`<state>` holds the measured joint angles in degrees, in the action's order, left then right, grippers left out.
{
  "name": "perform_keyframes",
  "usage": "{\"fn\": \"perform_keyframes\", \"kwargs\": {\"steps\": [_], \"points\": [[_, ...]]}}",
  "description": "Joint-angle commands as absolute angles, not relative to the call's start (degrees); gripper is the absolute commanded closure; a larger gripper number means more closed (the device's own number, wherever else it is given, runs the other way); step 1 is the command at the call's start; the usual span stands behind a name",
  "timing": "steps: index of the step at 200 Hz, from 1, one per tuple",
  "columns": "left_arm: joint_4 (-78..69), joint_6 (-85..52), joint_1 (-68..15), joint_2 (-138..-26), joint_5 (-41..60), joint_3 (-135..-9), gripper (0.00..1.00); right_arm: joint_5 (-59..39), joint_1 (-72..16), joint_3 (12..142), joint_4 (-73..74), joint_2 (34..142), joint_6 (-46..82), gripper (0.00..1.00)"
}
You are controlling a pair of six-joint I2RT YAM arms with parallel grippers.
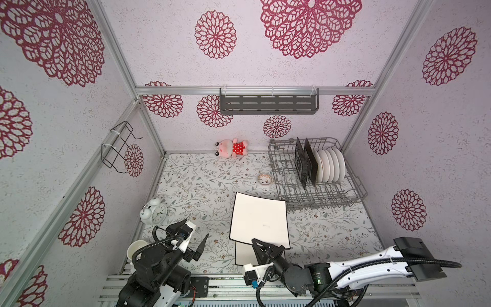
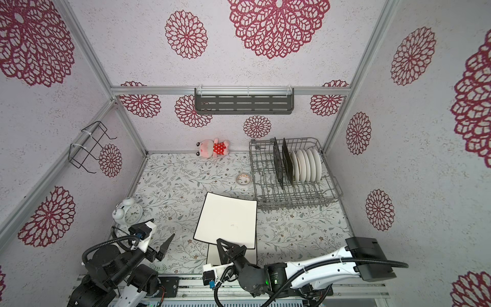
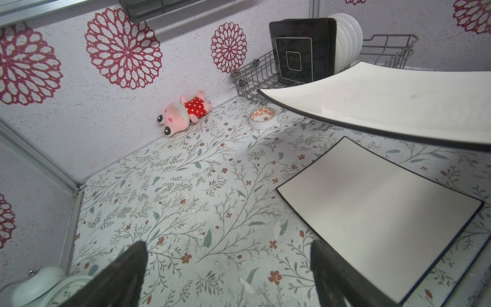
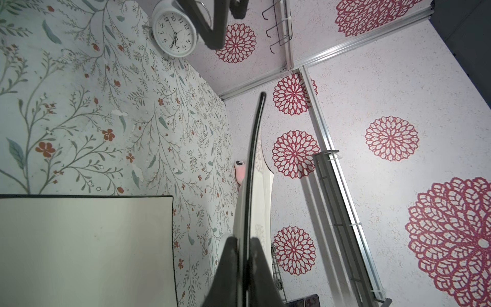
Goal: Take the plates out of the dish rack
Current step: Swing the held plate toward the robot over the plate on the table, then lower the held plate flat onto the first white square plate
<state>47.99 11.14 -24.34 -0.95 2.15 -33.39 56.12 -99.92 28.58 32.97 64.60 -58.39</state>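
White clock point(image 1: 154, 214), pink plush point(image 1: 232, 148), tape point(image 3: 263, 117) beside dish rack point(image 1: 326, 202)

Bright, diffuse light casts only soft shadows, both top views bow the wall rails point(image 1: 186, 91) at their edges, and the nearby flat white square plate point(image 4: 85, 249) looks soft, shaded.

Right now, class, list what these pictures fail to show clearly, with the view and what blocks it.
- Lower plate: both top views, mostly under the held plate and the right pincer.
- Round white plates: left wrist view, black plates hide their faces and number.
- Mug: a top view, left arm covers part.
- Plush toy: right wrist view, held plate hides nearly all.
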Motion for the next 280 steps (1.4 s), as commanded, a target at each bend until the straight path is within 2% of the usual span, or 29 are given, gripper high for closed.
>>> {"fn": "perform_keyframes", "kwargs": {"steps": [1, 27, 83, 154, 280], "points": [[48.4, 11.7, -24.6, -0.2, 2.7, -34.5, 0.02, 65.7, -100.9, 28.7, 46.1, 65.8, -63.7, 1.00], [48.3, 11.6, -24.6, -0.2, 2.5, -34.5, 0.03, 67.2, -101.8, 25.5, 52.0, 70.2, -68.1, 1.00], [48.3, 11.9, -24.6, -0.2, 2.8, -34.2, 0.03, 66.9, -101.9, 24.2, 51.9, 75.9, -68.4, 1.00], [48.1, 12.3, -24.5, -0.2, 2.3, -33.8, 0.03, 60.7, -101.9, 23.3, 36.6, 75.2, -58.5, 1.00], [47.6, 12.6, -24.5, -0.2, 1.6, -33.2, 0.03, 56.2, -101.7, 20.5, 34.5, 75.2, -53.1, 1.00]]}}
